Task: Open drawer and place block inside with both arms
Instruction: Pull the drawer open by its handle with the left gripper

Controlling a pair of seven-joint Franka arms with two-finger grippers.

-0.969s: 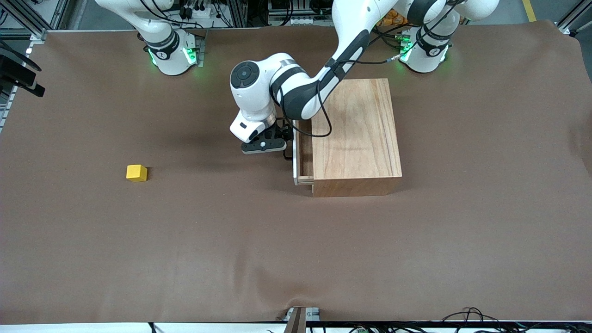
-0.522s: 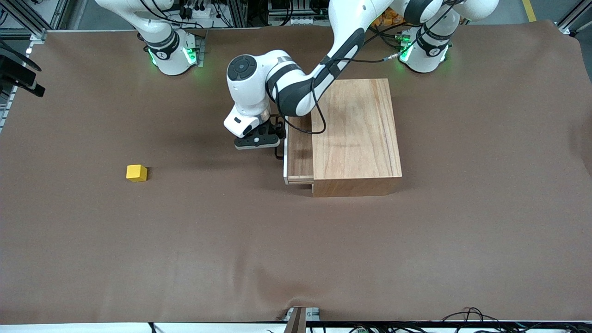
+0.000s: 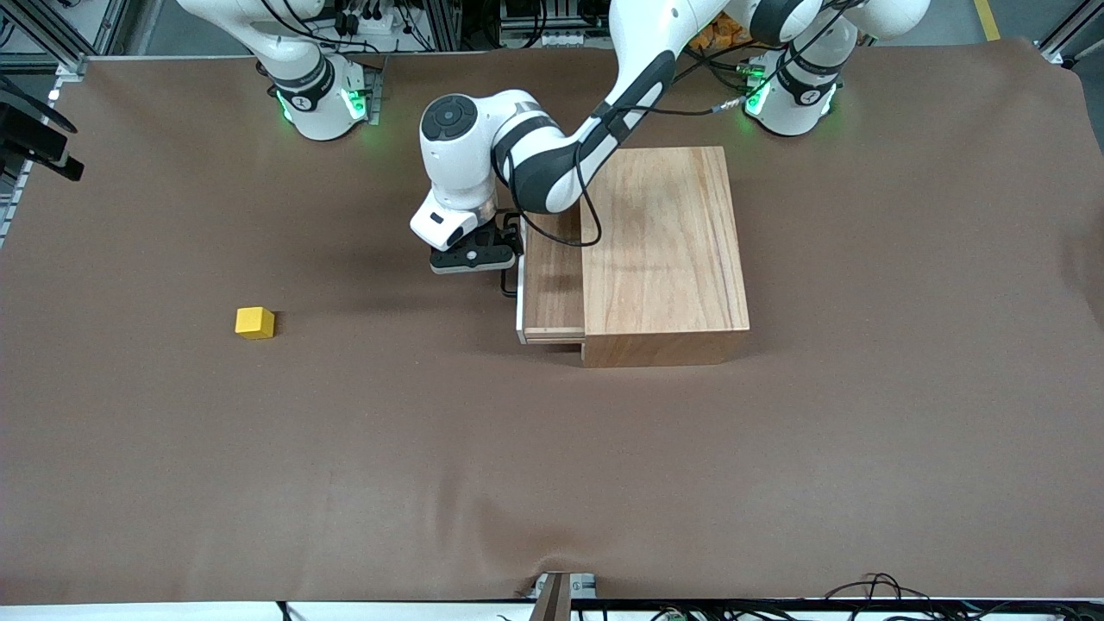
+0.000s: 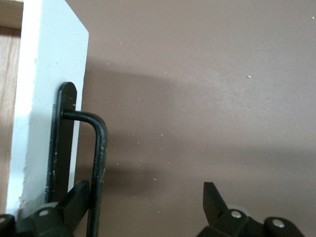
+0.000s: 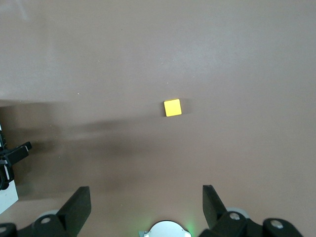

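Observation:
The drawer (image 3: 552, 285) stands partly pulled out of the light-wood box (image 3: 664, 250), its white front panel (image 4: 47, 98) facing the right arm's end of the table. My left gripper (image 3: 509, 260) is open in front of that panel. In the left wrist view (image 4: 145, 190) one finger (image 4: 74, 202) sits between the panel and the black handle (image 4: 101, 163), hooking it. The yellow block (image 3: 254, 323) lies on the brown mat toward the right arm's end, apart from both grippers. My right gripper (image 5: 146, 192) is open and empty, held high above the mat, with the block (image 5: 172, 107) below it.
The brown mat (image 3: 552, 466) covers the whole table. The right arm's green-lit base (image 3: 319, 103) and the left arm's base (image 3: 789, 99) stand along the edge farthest from the front camera. Cables lie at the nearest edge (image 3: 871, 591).
The drawer has slid farther out of the box toward the right arm's end, and my left gripper has moved the same way with the handle. The block has not moved.

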